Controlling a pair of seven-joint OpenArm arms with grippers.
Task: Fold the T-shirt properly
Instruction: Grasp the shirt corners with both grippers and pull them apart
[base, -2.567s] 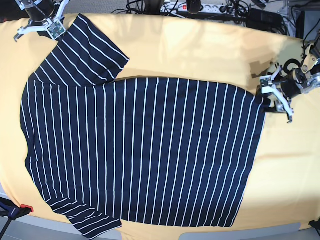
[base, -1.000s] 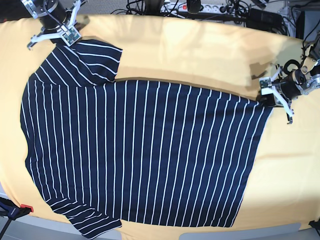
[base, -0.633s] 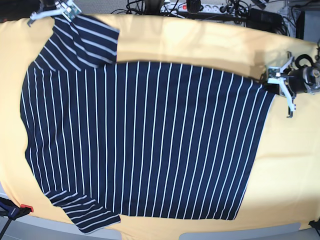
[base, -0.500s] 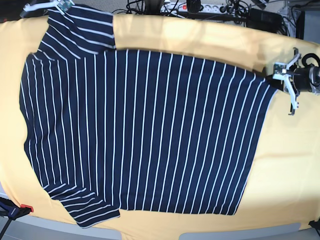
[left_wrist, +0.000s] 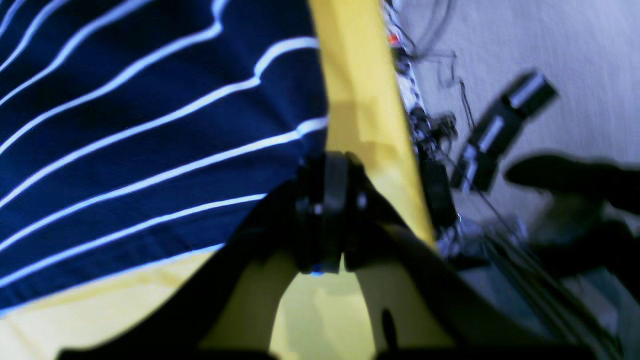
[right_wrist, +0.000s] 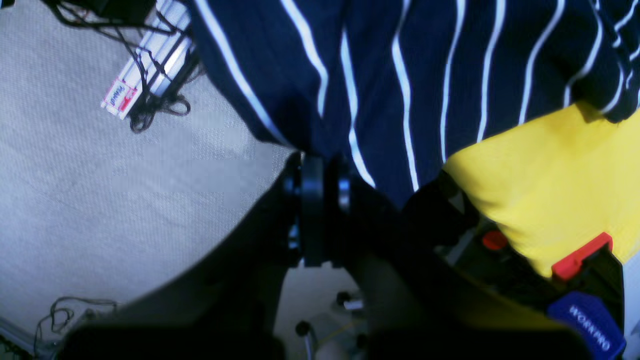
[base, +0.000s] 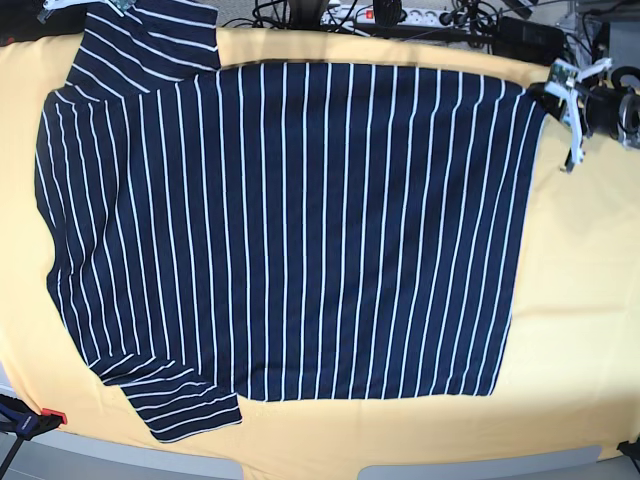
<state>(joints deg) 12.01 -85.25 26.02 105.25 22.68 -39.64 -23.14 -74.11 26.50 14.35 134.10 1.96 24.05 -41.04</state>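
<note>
left wrist view: your left gripper (left_wrist: 327, 220) was clamped on the t-shirt (left_wrist: 150, 130) hem corner. right wrist view: your right gripper (right_wrist: 315, 210) pinched its sleeve edge. base view: shirt lay spread on the yellow cloth (base: 590, 300), reaching its far edge.

A yellow-orange cloth (base: 580, 300) covers the table, with bare stretches along the right side and the near edge. Beyond the far edge lie a white power strip (base: 405, 14) and a tangle of black cables (base: 290, 12) on a grey carpet (right_wrist: 75, 200). A red and black clamp (right_wrist: 582, 260) grips the cloth's edge, beside a blue handle (right_wrist: 590, 320) with white lettering.
</note>
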